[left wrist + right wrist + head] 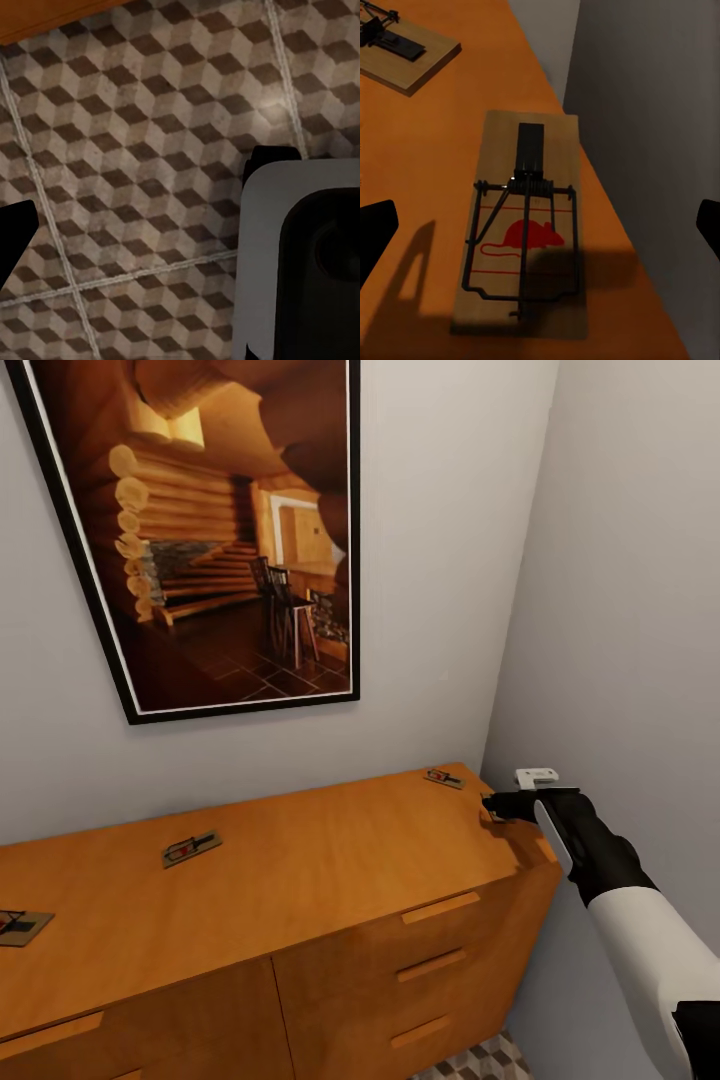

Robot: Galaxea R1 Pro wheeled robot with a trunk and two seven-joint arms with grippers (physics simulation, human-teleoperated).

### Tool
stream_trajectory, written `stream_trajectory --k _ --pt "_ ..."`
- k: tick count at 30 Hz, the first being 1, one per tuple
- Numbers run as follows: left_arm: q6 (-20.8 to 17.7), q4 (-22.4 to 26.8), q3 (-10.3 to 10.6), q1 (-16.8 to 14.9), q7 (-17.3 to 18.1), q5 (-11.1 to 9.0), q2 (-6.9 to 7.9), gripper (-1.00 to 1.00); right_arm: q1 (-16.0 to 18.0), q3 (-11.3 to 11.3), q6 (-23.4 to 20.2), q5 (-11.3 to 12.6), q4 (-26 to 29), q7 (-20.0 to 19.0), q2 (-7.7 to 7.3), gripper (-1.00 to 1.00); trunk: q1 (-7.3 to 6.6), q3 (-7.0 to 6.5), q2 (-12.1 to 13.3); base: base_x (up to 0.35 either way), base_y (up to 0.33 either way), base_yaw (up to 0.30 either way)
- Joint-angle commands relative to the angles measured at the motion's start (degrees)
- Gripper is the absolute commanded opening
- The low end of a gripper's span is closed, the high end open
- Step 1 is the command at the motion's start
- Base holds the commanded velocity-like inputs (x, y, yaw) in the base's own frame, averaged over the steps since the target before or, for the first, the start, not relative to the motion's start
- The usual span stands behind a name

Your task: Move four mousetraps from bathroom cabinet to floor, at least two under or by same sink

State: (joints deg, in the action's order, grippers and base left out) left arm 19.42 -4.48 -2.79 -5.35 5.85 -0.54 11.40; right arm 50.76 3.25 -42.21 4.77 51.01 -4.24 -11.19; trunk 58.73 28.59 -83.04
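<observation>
Straddling mousetrap [526, 225] (wrist view): right claw [540, 225]

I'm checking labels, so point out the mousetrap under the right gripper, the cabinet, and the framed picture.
mousetrap [526, 225], right wrist view, red mouse print on its wooden plate
cabinet [330, 860], head view, bare part of its top
framed picture [215, 530], head view, middle of the log-cabin print

My right gripper [497, 806] is covering the corner mousetrap [526, 225] in the head view — the leftmost mousetrap [17, 926] is running off the frame's edge, and the cabinet [300, 880] is getting cropped below.
</observation>
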Motion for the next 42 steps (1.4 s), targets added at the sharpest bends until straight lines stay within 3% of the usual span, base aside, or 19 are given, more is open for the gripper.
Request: stream_trajectory --k 1,23,42 --pt "0.34 -0.25 -0.29 -0.10 0.31 -0.07 0.03 1.00 0.04 0.17 -0.24 0.48 0.05 0.20 -0.07 1.00 0.00 0.08 -0.04 0.000 0.000 0.000" --pt "0.27 -0.26 -0.29 -0.10 0.36 -0.07 0.03 1.00 0.04 0.18 -0.24 0.51 0.05 0.20 -0.06 1.00 0.00 1.77 -0.04 0.000 0.000 0.000" --pt "0.27 -0.26 -0.29 -0.10 0.39 -0.07 0.03 1.00 0.04 0.18 -0.16 0.50 0.04 0.20 -0.06 1.00 0.00 1.98 -0.04 0.000 0.000 0.000"
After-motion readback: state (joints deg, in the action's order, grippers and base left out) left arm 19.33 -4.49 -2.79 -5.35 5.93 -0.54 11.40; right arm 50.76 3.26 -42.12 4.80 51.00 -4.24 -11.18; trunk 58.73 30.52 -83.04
